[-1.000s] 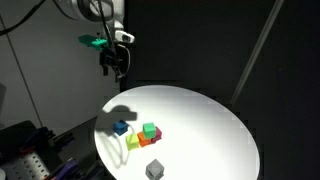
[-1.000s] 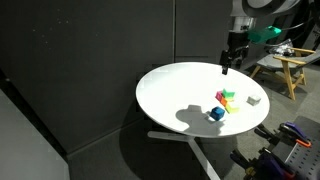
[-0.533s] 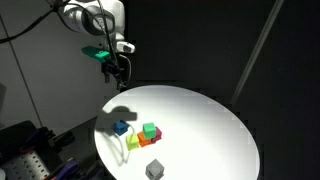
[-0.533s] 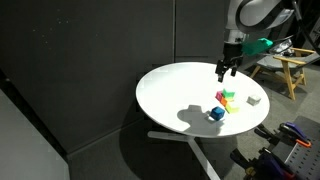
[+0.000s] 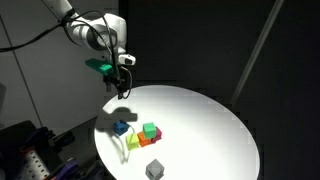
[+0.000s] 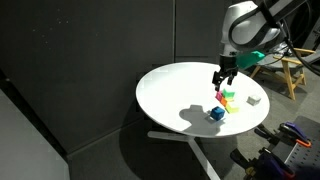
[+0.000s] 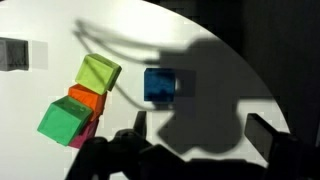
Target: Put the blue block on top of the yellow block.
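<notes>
Wrist view: gripper (image 7: 200,130) is hanging over the white worktop (image 7: 60,30), fingers (image 7: 139,124) standing apart, gripping nothing. Blue block (image 7: 160,84) is sitting just past the fingertips, flat on the worktop, inside the gripper's shadow. Yellow block (image 7: 98,73) is lying near the blue block, small gap between, rotated against it. Orange-red cube (image 7: 87,101) is touching the yellow block; green cube (image 7: 62,120) is pressing against the orange-red one. A magenta edge is peeking out under them, visible in both exterior views too. Grey cube (image 7: 14,53) is sitting well apart from the blue block. Cubes are looking plain, matte, sharp-edged. In both exterior views the gripper (image 5: 120,88) (image 6: 221,82) is hovering above the round worktop, clear of the blue block (image 5: 121,127) (image 6: 216,114).
</notes>
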`<action>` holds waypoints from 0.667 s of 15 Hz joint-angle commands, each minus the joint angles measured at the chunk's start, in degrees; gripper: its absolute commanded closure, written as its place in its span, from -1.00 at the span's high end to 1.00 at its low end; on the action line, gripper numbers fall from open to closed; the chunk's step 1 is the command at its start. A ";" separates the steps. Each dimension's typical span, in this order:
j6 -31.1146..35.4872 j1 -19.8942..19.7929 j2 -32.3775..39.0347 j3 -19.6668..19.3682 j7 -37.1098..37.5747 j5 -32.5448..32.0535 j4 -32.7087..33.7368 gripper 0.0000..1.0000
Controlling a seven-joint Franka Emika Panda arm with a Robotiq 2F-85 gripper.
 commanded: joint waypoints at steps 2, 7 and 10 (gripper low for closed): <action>1.09 -0.01 5.04 -0.38 0.65 -0.28 1.74 1.00; 1.25 -0.01 9.60 -1.09 1.08 -0.78 3.00 1.00; 1.73 -0.09 11.84 -1.73 1.25 -0.92 3.69 1.00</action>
